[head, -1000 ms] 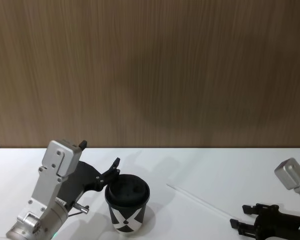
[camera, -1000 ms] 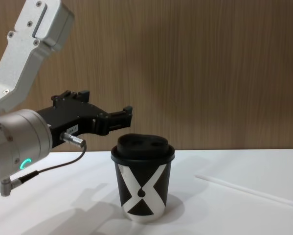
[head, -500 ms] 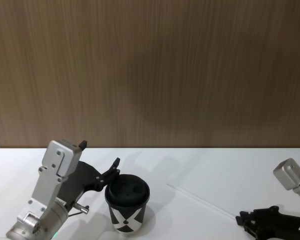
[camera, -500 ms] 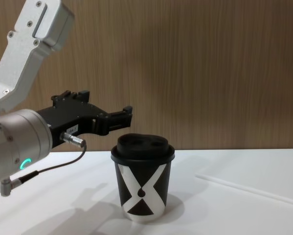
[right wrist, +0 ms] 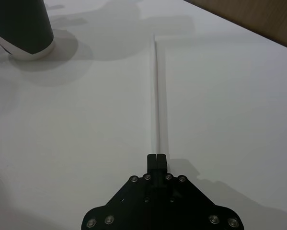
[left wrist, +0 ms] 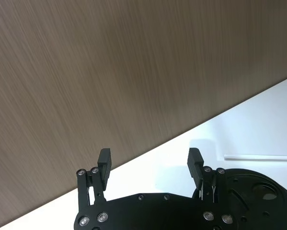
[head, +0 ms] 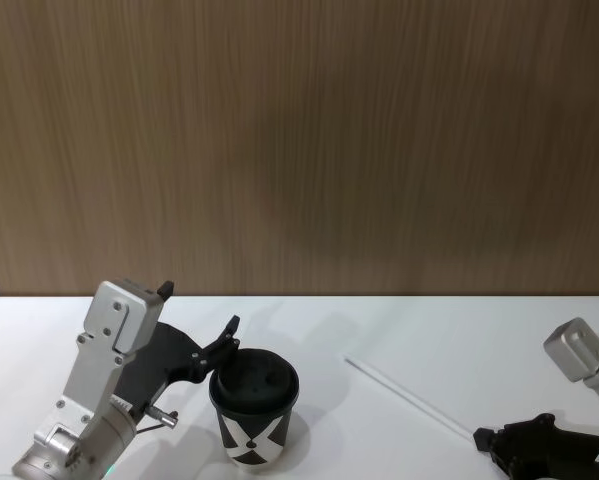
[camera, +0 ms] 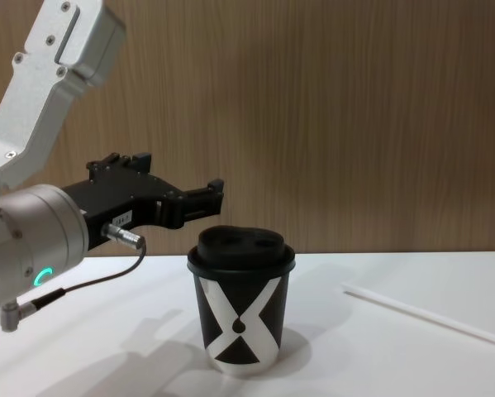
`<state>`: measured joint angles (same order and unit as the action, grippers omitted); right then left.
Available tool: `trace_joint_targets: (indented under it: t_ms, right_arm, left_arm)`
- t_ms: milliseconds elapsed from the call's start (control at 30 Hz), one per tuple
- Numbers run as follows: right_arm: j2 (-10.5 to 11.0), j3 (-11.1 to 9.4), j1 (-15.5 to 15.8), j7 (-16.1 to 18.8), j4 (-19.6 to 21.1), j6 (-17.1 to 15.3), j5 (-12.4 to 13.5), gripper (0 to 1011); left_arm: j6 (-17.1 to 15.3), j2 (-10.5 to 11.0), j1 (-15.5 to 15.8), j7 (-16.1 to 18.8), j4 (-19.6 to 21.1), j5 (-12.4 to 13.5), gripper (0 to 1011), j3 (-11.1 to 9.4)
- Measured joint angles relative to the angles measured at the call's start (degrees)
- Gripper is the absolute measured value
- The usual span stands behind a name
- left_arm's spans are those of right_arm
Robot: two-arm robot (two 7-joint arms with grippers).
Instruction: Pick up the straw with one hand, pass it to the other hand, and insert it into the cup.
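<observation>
Straw (head: pixel 409 397) lies diagonal (far end nearer cup (head: pixel 254 410)).

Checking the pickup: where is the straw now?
In the head view, the straw stretches over the table to the right of the cup, its near end pinched in the shut right claw.

I seem to be working at a lab-style test bench, with a plain white tabletop (head: pixel 479 340) along the bottom of the frame and a brown wood-grain wall panel (head: pixel 299 140) across the top.
</observation>
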<state>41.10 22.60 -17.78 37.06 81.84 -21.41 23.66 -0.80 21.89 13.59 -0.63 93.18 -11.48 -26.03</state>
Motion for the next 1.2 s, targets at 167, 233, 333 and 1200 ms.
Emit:
trace_joint_targets:
  t_ms: [167,233,333,1200]
  right_arm:
    - [-0.1,-0.2,0.3,-0.3,0.2,0.9,0.6,0]
    - [-0.1,-0.5,0.4,-0.6,0.3,1.4,0.8,0]
    - [-0.4,-1.2,0.8,-1.2,0.7,2.6,1.5,0]
    - [-5.7,-9.7,6.5,-4.2,5.9,18.2,11.3,0]
  left_arm:
    - [0.0,0.0,0.0,0.0,0.0,0.0,1000,0.0]
    - [0.0,0.0,0.0,0.0,0.0,0.0,1000,0.0]
    - [0.0,0.0,0.0,0.0,0.0,0.0,999,0.0]
    - [0.0,0.0,0.0,0.0,0.0,0.0,999,0.0]
